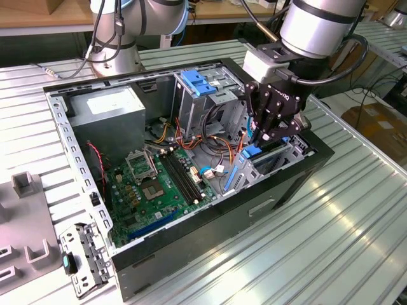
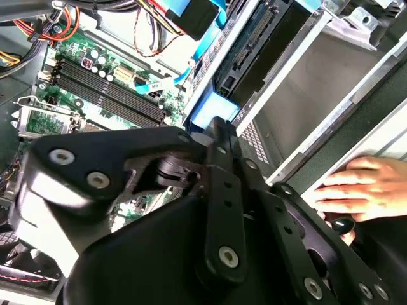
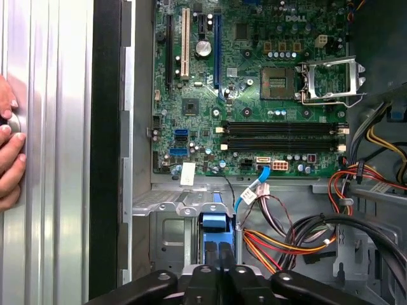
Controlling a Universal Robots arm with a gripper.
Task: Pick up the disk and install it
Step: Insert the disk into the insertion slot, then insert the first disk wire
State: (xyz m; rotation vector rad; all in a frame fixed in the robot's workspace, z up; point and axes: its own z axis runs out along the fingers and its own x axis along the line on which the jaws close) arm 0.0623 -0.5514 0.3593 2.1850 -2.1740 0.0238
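Atop the ribbed metal workbench (image 1: 331, 241), an open computer case (image 1: 191, 251), claw (image 1: 262, 138) closed at the blue-railed disk (image 1: 252, 152).

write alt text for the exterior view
A robot claw sits at the blue-edged disk standing in a bay of an open computer case, toward the exterior view's right. The green motherboard lies bare beside it.

Above the motherboard (image 1: 159, 184) the case (image 1: 210, 222) stands open. Cables (image 1: 206, 143) crowd the middle, next to the drive bay (image 3: 168, 234). A person's hand (image 3: 9, 151) rests on the table (image 1: 331, 241) beside the case wall.
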